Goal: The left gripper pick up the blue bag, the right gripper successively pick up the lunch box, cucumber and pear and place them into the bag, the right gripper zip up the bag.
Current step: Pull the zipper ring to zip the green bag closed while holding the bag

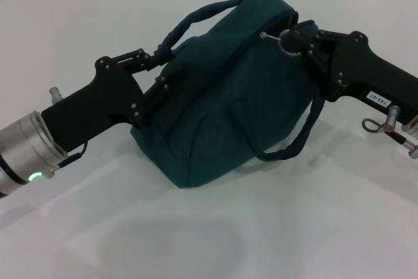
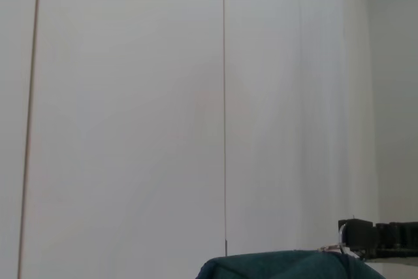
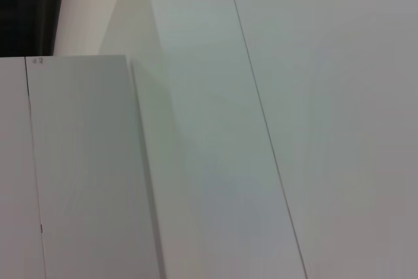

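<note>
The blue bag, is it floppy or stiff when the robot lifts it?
Probably floppy: the blue bag is soft cloth that creases and sags between the left gripper and right gripper. Its loose strap droops, so it would likely swing. It bulges as if full, so it may feel fairly heavy.

Only plain white wall panels (image 3: 313, 96) are shown, divided by a thin dark seam (image 3: 261, 112) that is slanted across the picture. A dark black strip (image 3: 29, 8) is seen at one corner, above a flat white panel (image 3: 78, 168).
</note>
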You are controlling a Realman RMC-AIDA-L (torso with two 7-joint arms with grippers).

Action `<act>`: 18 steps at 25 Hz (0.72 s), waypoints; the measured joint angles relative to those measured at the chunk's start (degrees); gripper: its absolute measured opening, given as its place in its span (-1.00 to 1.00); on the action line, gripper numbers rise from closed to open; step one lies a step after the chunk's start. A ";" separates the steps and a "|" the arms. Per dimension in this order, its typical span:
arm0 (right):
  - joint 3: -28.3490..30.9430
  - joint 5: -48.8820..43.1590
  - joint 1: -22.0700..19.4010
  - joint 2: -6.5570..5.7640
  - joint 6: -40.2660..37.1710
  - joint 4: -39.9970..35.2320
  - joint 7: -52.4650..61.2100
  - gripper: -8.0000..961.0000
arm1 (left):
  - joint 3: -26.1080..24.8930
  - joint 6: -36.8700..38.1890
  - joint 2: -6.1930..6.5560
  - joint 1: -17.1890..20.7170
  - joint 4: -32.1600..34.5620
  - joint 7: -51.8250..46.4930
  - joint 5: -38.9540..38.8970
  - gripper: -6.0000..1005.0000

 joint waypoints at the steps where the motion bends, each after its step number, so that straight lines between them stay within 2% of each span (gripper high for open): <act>1: 0.00 0.00 0.00 0.00 -0.05 0.00 0.00 -0.97 | 0.09 -0.06 0.00 -0.01 0.00 0.00 0.05 -0.08; 5: 0.00 0.00 -0.01 0.00 -0.21 0.00 0.00 -0.97 | 0.26 -0.19 0.00 -0.05 -0.01 0.06 0.10 -0.44; 11: 0.00 0.28 -0.50 0.08 -0.54 -0.03 0.00 -0.97 | 0.39 -0.25 0.00 0.00 -0.08 0.48 0.24 -0.80; 15: -0.02 0.35 -0.58 0.09 -2.19 -0.06 0.00 -0.97 | 0.41 -0.29 0.19 0.25 -0.03 0.50 0.28 -0.85; 18: -0.69 -0.50 -0.61 -0.04 -5.77 -0.08 0.00 -0.97 | 0.42 0.54 1.10 0.50 0.37 0.52 0.32 -0.86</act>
